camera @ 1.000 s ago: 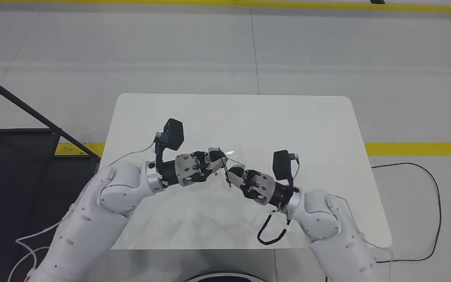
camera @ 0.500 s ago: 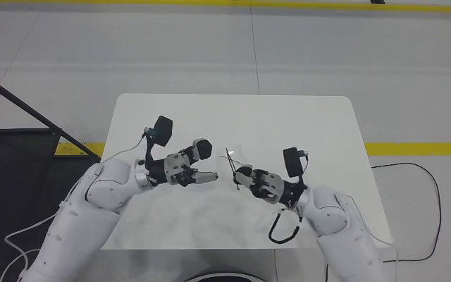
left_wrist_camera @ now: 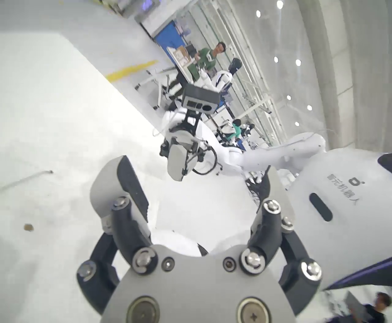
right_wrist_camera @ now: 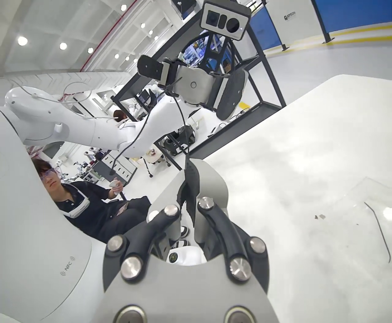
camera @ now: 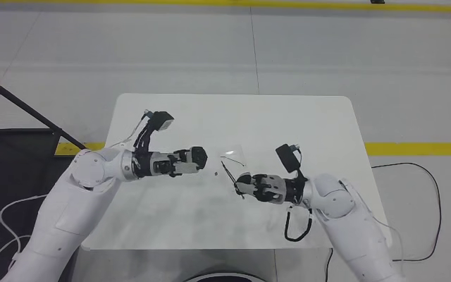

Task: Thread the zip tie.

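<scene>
Right gripper (camera: pixel 242 185) clamped shut on a black zip tie (camera: pixel 227 169), tie held above the middle of the white worktop (camera: pixel 303 120), left gripper (camera: pixel 201 159) near it toward the left edge, jaws apart, empty

in the left wrist view a line of dark characters (left_wrist_camera: pixel 342 186) with a small round emblem at its end runs across a white shell (left_wrist_camera: pixel 352 159). in the right wrist view a small grey wireless-tag mark (right_wrist_camera: pixel 68 265) with three letters sits on a white cover (right_wrist_camera: pixel 36 238), and a dark logo (right_wrist_camera: pixel 292 16) with a short word, too small to make out, stands on a pale wall panel (right_wrist_camera: pixel 294 30).
</scene>
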Controlling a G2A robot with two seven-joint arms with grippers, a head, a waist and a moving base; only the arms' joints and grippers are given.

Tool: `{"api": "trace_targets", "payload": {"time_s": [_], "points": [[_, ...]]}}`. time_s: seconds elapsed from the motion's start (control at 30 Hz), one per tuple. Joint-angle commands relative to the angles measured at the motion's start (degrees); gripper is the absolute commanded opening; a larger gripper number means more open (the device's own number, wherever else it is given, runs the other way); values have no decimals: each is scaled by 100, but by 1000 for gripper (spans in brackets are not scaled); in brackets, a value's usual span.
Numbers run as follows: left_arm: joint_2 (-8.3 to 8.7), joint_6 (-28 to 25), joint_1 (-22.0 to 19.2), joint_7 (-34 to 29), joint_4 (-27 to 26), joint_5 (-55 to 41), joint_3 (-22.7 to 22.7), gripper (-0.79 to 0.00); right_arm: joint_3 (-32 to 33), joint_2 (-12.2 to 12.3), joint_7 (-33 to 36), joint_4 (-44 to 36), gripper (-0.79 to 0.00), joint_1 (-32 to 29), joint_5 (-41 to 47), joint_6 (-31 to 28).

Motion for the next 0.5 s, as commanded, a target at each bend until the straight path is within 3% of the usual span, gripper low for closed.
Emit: {"api": "trace_targets", "payload": {"time_s": [0.0, 0.3, 0.47], "points": [[-1, -49, 14, 68, -4, 31, -3, 0, -5, 4, 3, 0, -785, 4, -12, 9], [-14, 84, 79, 201, -162, 15, 48, 0, -20, 3, -29, -34, -785, -15, -34, 51], [-24, 323, -33, -370, -5, -723, 65, 0, -291, 31, 204, -80, -785, 81, 335, 210]]}}
